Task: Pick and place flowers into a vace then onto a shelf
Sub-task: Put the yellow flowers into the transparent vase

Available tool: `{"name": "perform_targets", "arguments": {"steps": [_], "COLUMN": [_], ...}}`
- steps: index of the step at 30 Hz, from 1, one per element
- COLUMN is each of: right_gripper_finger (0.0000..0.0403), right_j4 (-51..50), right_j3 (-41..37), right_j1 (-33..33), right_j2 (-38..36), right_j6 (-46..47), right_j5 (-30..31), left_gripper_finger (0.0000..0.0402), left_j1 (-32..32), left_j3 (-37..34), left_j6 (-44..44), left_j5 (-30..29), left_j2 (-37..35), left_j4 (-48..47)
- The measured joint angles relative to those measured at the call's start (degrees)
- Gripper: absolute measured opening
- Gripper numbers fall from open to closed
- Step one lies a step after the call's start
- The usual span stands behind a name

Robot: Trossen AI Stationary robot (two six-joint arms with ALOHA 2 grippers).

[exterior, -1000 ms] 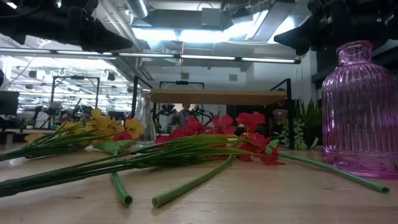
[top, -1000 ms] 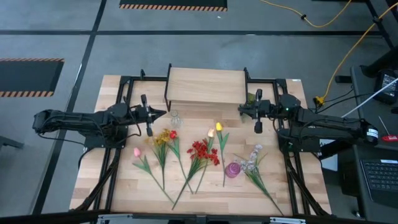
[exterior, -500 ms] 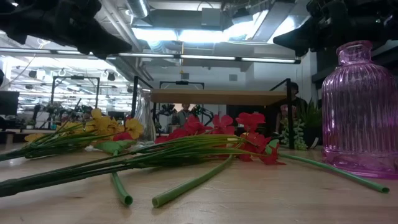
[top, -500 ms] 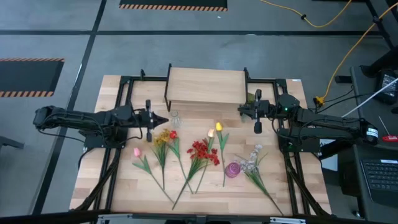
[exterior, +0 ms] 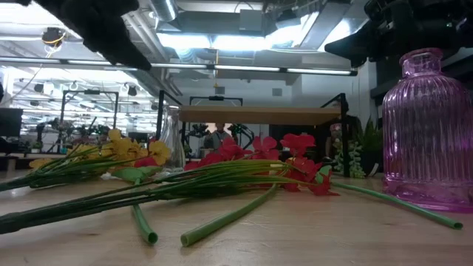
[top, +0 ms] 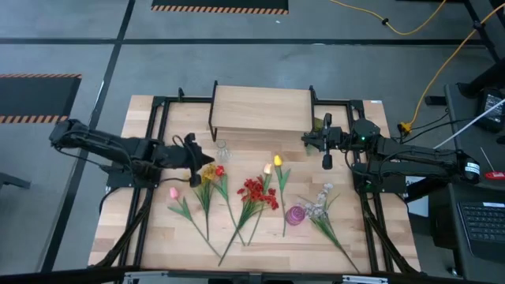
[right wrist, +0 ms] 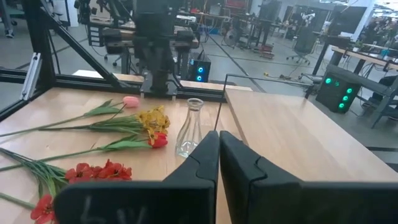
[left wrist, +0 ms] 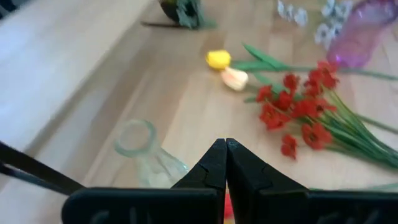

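clear glass vase (left wrist: 146, 155) beside closed, empty left end effector (left wrist: 225, 152), low view shows pink vase (exterior: 427, 133), right end effector (right wrist: 219, 149) closed, empty

The table (top: 150, 237) is pale wood in jointed strips, and the shelf (top: 260, 109) top is the same light wood on black legs. Both arms are black. On green stems lie a yellow spray (top: 207, 173), a red spray (top: 256, 191), a white spray (top: 320, 199), a pink tulip (top: 173, 192), a red tulip (top: 219, 170), an orange tulip (top: 267, 168) and a yellow tulip (top: 278, 161). One vase (top: 222, 147) is clear glass; the other bottle (exterior: 427, 133) is ribbed pink-purple glass.
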Motion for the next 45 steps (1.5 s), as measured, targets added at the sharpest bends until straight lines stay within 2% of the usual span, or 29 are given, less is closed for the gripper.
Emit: {"name": "perform_targets", "arguments": {"steps": [5,11,16,27,31,38,45], "right_gripper_finger": [0.0018,0.0018,0.0018,0.0018,0.0018,0.0018,0.0018], "right_j4": [0.0,-0.3,-0.4,-2.5,-3.3,-4.6,-4.8], "right_j3": [0.0,0.0,0.0,0.0,0.0,0.0,0.0], "right_j1": [0.0,0.0,0.0,0.0,0.0,0.1,0.1], "right_j2": [0.0,0.0,0.0,0.0,0.0,0.0,0.0], "right_j6": [0.1,0.2,0.1,0.3,0.3,1.4,1.5], "right_j5": [0.0,0.0,-0.1,-0.2,-0.2,-0.2,-0.2], "left_gripper_finger": [0.0002,0.0002,0.0002,0.0003,0.0003,0.0011,0.0059], "left_j1": [-5.7,-11.9,-16.7,-22.4,-22.9,-22.9,-22.9], "left_j3": [6.9,14.5,19.0,33.1,33.9,33.9,33.9], "left_j6": [-7.0,-21.5,-33.9,-56.5,-61.3,-63.9,-70.1], "left_j5": [-5.3,-8.4,-8.0,-2.1,-0.6,1.6,1.7], "left_j2": [7.4,15.3,21.5,34.2,35.8,37.8,39.3], "left_j4": [-8.0,-18.4,-23.5,-40.9,-41.5,-41.5,-41.6]}}
